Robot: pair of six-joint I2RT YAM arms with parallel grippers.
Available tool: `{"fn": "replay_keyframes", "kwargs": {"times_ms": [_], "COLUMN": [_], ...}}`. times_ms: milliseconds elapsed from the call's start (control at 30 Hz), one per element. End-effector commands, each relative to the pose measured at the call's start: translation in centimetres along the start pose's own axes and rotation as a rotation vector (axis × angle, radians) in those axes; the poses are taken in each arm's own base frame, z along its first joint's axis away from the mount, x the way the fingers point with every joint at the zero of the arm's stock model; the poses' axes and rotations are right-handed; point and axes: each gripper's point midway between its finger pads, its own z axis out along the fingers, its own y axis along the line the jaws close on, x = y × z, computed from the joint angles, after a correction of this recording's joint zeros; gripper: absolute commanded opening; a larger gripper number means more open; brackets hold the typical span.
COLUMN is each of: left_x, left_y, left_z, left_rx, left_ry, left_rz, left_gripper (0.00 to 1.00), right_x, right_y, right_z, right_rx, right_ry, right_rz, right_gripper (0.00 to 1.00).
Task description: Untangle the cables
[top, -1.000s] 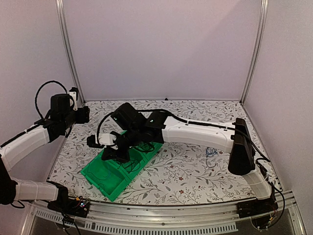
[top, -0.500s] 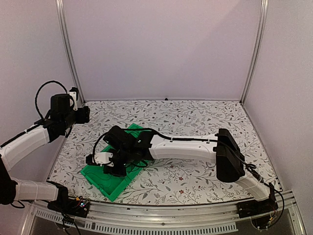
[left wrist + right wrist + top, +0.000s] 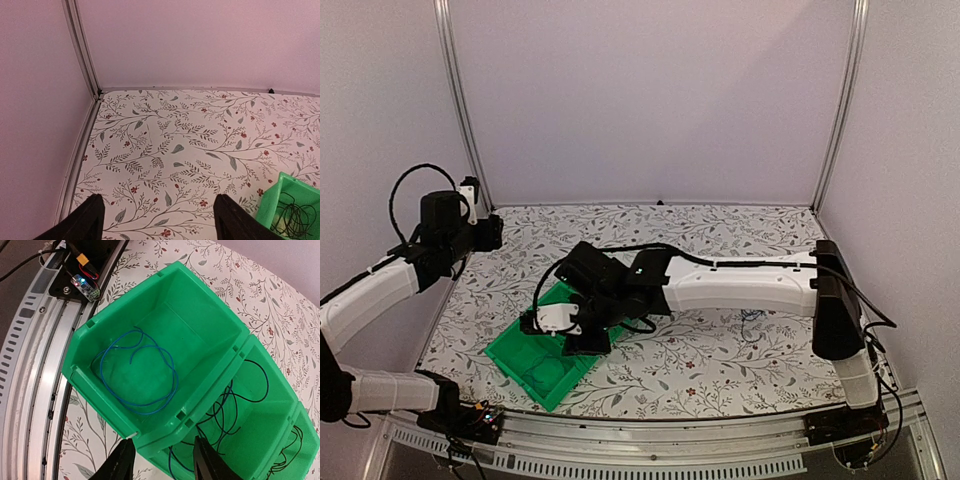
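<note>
Right wrist view recorded one thin blue cable (image 3: 137,371) in loose loops in the end compartment of a green plastic divided bin (image 3: 200,300); several thin black cables (image 3: 235,405) lay tangled in the adjoining compartment. Right gripper (image 3: 162,460) hung over the bin wall, jaws apart and empty; left gripper (image 3: 159,222) stood spread wide above the floral-patterned table (image 3: 175,150).
</note>
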Motion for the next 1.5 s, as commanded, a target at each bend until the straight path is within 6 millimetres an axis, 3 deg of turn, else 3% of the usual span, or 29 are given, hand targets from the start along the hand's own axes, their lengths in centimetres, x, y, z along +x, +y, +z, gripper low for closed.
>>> {"fn": "replay_keyframes", "kwargs": {"times_ms": [0, 100, 133, 200, 300, 400, 467, 567, 633, 767, 933, 1033, 1267, 1467], "left_x": [-2.7, -3.8, -3.8, -3.3, -2.1, -0.6, 0.7, 2.7, 4.8, 9.6, 14.9, 18.6, 21.8, 23.2], "left_y": [-3.8, -8.3, -10.1, -14.1, -19.1, -24.3, -28.0, -33.8, -37.5, -44.6, -51.0, -53.3, -56.1, -57.3], "left_z": [-2.1, -4.1, -4.7, -6.0, -7.4, -8.7, -9.5, -10.2, -10.2, -9.9, -8.5, -7.1, -6.1, -6.1], "left_rx": [0.168, 0.321, 0.381, 0.502, 0.619, 0.718, 0.804, 0.935, 0.998, 1.041, 1.066, 1.064, 1.114, 1.167], "left_ry": [-0.092, -0.140, -0.144, -0.132, -0.093, -0.049, -0.017, 0.054, 0.115, 0.232, 0.347, 0.405, 0.461, 0.476], "left_rz": [0.011, 0.064, 0.089, 0.140, 0.190, 0.237, 0.276, 0.290, 0.308, 0.337, 0.325, 0.347, 0.333, 0.320], "left_gripper": [0.76, 0.75, 0.73, 0.71, 0.69, 0.69, 0.68, 0.67, 0.65, 0.64, 0.59, 0.58, 0.57, 0.48], "right_x": [1.6, 5.9, 8.0, 12.5, 19.5, 24.8, 27.2, 30.4, 31.9, 35.0, 38.3, 39.6, 40.1, 40.2], "right_y": [-3.4, -5.8, -7.4, -8.9, -9.8, -9.1, -7.7, -5.4, -4.4, -4.5, -5.4, -5.6, -5.4, -5.4], "right_z": [-7.7, -11.9, -14.0, -16.0, -19.2, -21.9, -23.4, -23.9, -24.5, -27.1, -29.8, -30.8, -30.6, -30.6], "right_rx": [0.111, 0.160, 0.199, 0.243, 0.303, 0.357, 0.395, 0.414, 0.433, 0.526, 0.649, 0.694, 0.696, 0.704], "right_ry": [-0.006, 0.013, 0.020, 0.064, 0.130, 0.178, 0.207, 0.260, 0.269, 0.275, 0.268, 0.260, 0.244, 0.239], "right_rz": [0.017, 0.096, 0.142, 0.228, 0.370, 0.474, 0.496, 0.534, 0.569, 0.661, 0.792, 0.849, 0.885, 0.882], "right_gripper": [0.45, 0.45, 0.45, 0.44, 0.42, 0.39, 0.38, 0.37, 0.36, 0.36, 0.41, 0.44, 0.47, 0.48]}}
